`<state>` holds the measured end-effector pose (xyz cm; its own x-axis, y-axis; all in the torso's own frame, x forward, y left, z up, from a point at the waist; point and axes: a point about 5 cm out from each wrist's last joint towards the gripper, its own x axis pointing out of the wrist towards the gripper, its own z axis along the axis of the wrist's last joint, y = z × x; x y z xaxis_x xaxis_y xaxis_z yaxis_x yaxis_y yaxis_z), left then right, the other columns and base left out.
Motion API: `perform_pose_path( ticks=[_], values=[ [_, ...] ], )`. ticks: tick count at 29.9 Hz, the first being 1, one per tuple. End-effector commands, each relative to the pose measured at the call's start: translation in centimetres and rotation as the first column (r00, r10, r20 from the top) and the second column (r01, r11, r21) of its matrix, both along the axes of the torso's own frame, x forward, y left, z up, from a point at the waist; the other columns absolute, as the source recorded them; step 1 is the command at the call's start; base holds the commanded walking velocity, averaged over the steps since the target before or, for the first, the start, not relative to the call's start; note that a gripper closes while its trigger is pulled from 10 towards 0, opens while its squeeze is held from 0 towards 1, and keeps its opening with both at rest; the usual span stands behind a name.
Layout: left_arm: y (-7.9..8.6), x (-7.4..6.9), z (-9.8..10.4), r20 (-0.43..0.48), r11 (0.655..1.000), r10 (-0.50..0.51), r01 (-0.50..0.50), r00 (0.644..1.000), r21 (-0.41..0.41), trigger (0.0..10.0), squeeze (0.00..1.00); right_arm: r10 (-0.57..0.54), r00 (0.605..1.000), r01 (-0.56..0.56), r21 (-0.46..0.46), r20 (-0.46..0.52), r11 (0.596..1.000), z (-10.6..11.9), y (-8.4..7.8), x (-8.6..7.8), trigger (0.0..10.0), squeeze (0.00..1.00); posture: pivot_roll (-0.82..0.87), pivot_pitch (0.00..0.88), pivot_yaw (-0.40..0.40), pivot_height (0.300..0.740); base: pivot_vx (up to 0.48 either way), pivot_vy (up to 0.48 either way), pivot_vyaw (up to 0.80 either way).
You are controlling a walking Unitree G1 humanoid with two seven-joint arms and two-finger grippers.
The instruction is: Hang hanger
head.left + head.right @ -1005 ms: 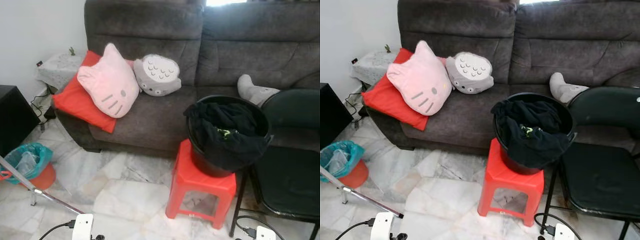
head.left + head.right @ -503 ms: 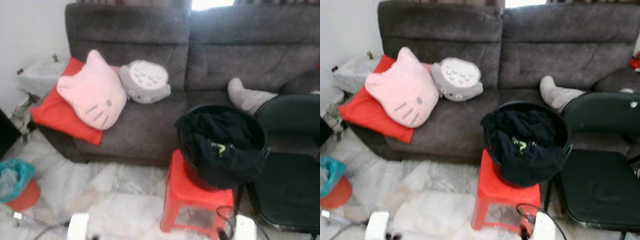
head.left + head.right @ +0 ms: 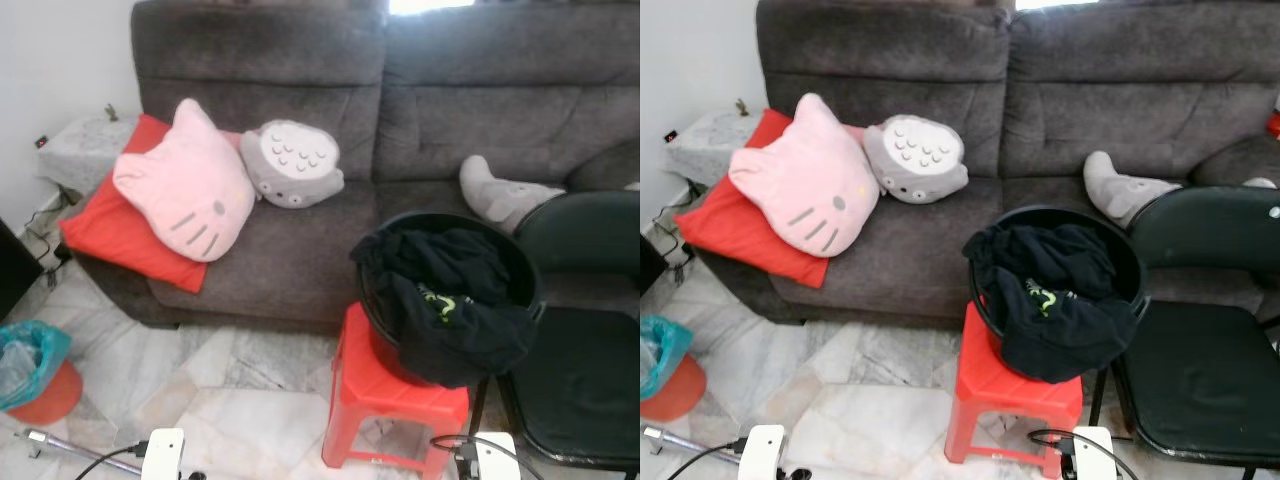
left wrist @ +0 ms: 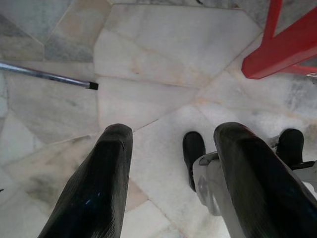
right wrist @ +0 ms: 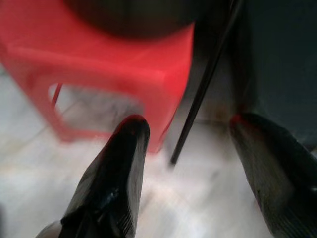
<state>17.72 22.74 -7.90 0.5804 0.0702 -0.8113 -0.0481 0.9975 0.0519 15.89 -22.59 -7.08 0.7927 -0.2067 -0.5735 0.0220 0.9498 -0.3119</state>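
The left gripper (image 4: 173, 133) hangs over the pale marble floor (image 4: 148, 54) with its two black fingers spread wide and nothing between them. A thin metal rod (image 4: 44, 75) lies on the tiles just beyond it. The right gripper (image 5: 189, 121) is also spread wide and empty, low in front of the red stool (image 5: 124, 59) and the thin black leg of the chair (image 5: 208, 79). That view is blurred.

From the head, the rod lies on the floor at 8 o'clock. A little farther out, at 9 o'clock, stands an orange bin (image 3: 40, 385) lined with a teal bag. The red stool is at 5 o'clock and carries a black tub (image 3: 522, 272) heaped with dark clothes (image 3: 440, 300), one fold spilling over the near rim. Whether a hanger lies among them cannot be told. Just beside the stool, at 4 o'clock, stands the black chair.

Behind all this runs a grey sofa (image 3: 300, 245). At 10 o'clock it holds a red cushion (image 3: 100, 225) under a pink cat-face cushion (image 3: 185, 185), with a grey round cushion (image 3: 292, 163) touching the pink one. A grey soft shape (image 3: 500, 192) lies on the seat at 2 o'clock, behind the tub.
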Motion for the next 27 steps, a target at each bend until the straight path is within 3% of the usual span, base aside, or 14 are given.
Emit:
perform_pose_path(
  ticks=[1,4,7,12,21,22,23,24,27],
  values=[
    [0.3,-0.4,-0.1,-0.020,1.000,-0.007,0.007,1.000,0.014,10.0,0.00,0.047,0.993,-0.043,-0.048,0.104,0.998,1.1,0.2,0.9,10.0,0.00,-0.03,0.000,0.034,0.740,0.000,0.000,0.00],
    [0.5,-0.6,-0.2,-0.026,1.000,-0.012,0.012,1.000,0.020,10.0,0.00,0.073,0.958,-0.043,-0.112,0.277,0.993,3.3,0.0,0.8,10.0,0.00,-0.06,0.000,0.042,0.740,0.000,0.000,0.00],
    [0.6,-0.6,-0.2,-0.028,1.000,-0.016,0.017,0.999,0.023,10.0,0.00,0.102,0.927,-0.045,-0.164,0.360,0.985,4.6,0.1,0.4,10.0,0.00,-0.07,0.000,0.043,0.740,0.000,0.000,0.00],
    [0.4,-0.5,-0.1,-0.026,1.000,-0.023,0.024,0.999,0.021,10.0,0.00,0.153,0.930,-0.085,-0.210,0.335,0.974,4.2,1.0,0.0,10.0,0.00,-0.07,0.000,0.040,0.740,0.000,0.000,0.00],
    [0.3,-0.6,-0.2,-0.027,1.000,-0.021,0.022,0.999,0.020,10.0,0.00,0.264,0.933,-0.193,-0.280,0.245,0.940,4.0,1.4,2.1,10.0,0.00,-0.06,0.000,0.030,0.740,0.000,0.000,0.00],
    [0.3,-0.6,-0.2,-0.027,1.000,-0.021,0.021,0.999,0.020,10.0,0.00,0.284,0.927,-0.207,-0.298,0.245,0.932,4.2,1.4,2.4,10.0,0.59,-0.06,0.000,0.030,0.740,0.000,0.000,0.00],
    [0.3,-0.6,-0.2,-0.027,1.000,-0.021,0.021,0.999,0.020,10.0,0.00,0.299,0.922,-0.217,-0.313,0.244,0.925,4.3,1.4,2.7,10.0,0.59,-0.06,0.000,0.030,0.740,0.000,0.000,0.00],
    [0.3,-0.6,-0.2,-0.028,1.000,-0.021,0.021,0.999,0.020,10.0,0.00,0.322,0.915,-0.236,-0.328,0.241,0.915,4.5,1.4,3.2,10.0,1.00,-0.06,0.000,0.029,0.740,0.000,0.000,0.00],
    [0.3,-0.6,-0.2,-0.029,1.000,-0.021,0.022,0.999,0.018,10.0,0.00,0.346,0.908,-0.251,-0.357,0.236,0.900,5.0,1.4,4.8,10.0,1.00,-0.06,0.000,0.027,0.740,0.000,0.000,0.00]
  ],
)
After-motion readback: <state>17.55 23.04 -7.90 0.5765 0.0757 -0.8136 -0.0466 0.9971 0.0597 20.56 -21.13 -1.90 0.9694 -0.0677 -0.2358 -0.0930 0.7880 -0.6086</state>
